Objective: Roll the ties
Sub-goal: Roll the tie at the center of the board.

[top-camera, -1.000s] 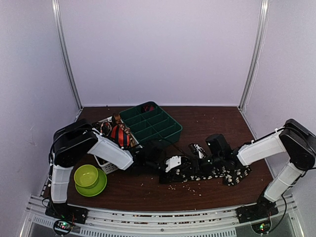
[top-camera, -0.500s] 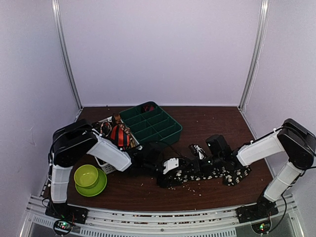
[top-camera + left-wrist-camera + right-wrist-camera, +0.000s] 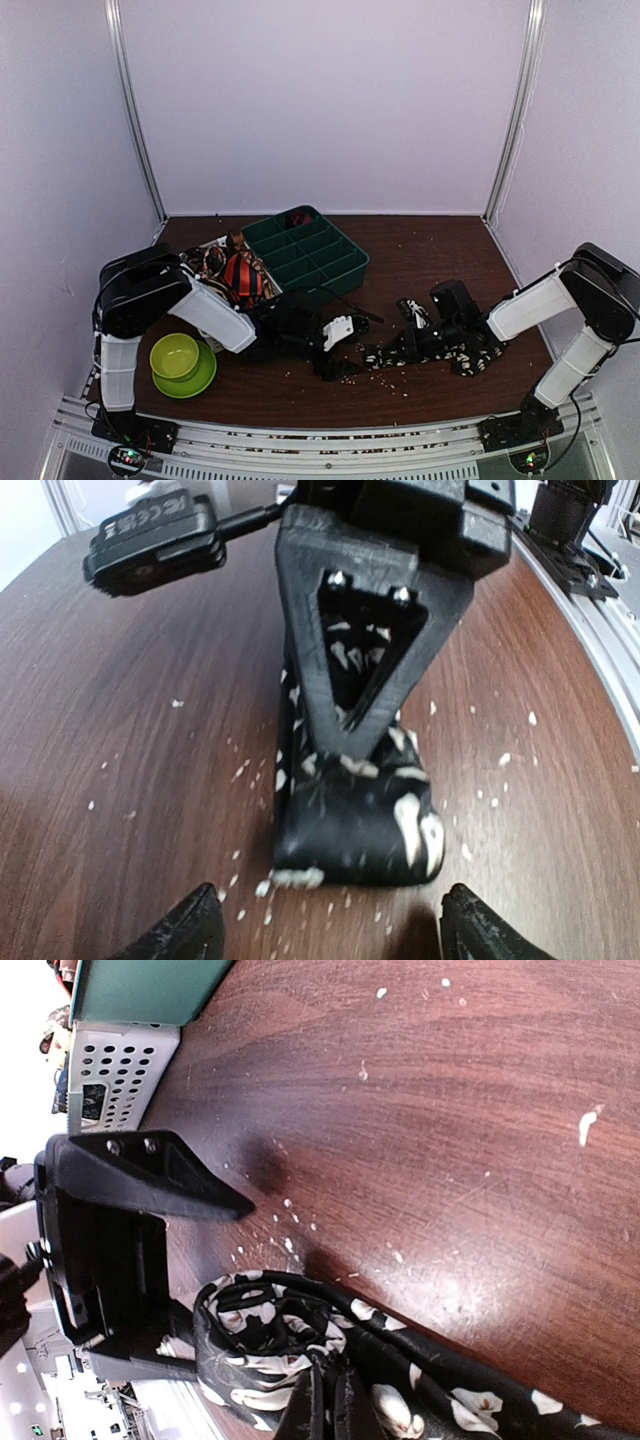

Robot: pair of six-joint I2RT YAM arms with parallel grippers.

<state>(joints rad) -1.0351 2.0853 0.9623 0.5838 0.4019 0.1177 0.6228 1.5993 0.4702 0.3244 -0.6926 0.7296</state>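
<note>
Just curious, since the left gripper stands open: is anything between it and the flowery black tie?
Nothing visible does. Only crumb-flecked table lies between the open left gripper and the rolled end of the black tie. The right gripper pinches the tie behind that roll, on its far side.

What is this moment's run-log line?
black cream-flowered fabric necktie: one end coiled | left fingers: open, off it | right fingers: shut on it

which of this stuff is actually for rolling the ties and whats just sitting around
For the job:
- black flowered tie, pinched by the right gripper
- left gripper, open at the rolled end
- striped tie

Lying about:
- green divider tray
- white basket
- green bowl
- green plate
</note>
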